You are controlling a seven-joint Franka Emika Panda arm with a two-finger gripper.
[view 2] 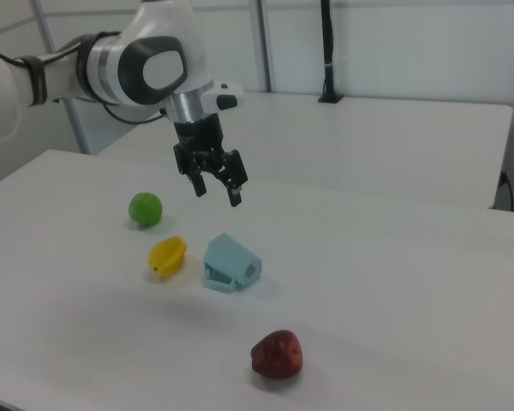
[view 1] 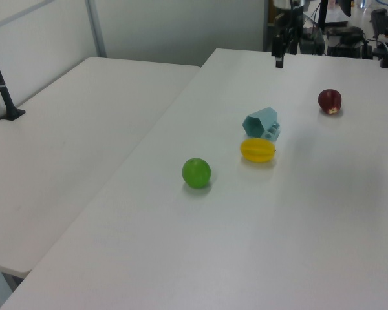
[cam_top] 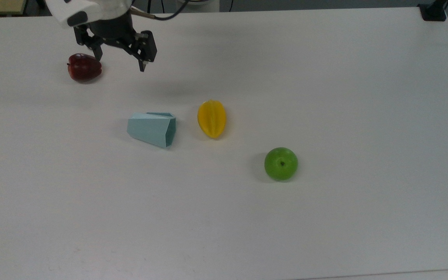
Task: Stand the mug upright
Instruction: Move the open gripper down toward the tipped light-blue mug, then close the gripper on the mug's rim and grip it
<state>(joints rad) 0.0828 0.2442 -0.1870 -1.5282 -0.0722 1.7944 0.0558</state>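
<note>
Pale blue-teal, faceted and matte: the mug, on its side near the middle of the white counter, narrow base toward the top view's left, wide mouth toward the top view's right, just beside a yellow starfruit without touching. Handle side plain in the right view, on the face of the mug turned toward the camera; from the top, a mere sliver along the far edge. In the left view, the hexagonal mouth of the mug open toward the camera, nothing visible inside.

Black, two-fingered, fingers well apart and empty: the gripper, in the air over the counter, between a red apple and the mug in the top view, well short of the mug. From the right view, the gripper pointing down above and behind the mug, beneath the white and grey arm. From the left view, merely a dark sliver of gripper at the counter's far edge.

Green apple alone toward the top view's right, well apart from the starfruit. Red apple nearest the camera in the right view.

Second white table alongside in the left view, with a black clamped pole; pale wall panels behind.
</note>
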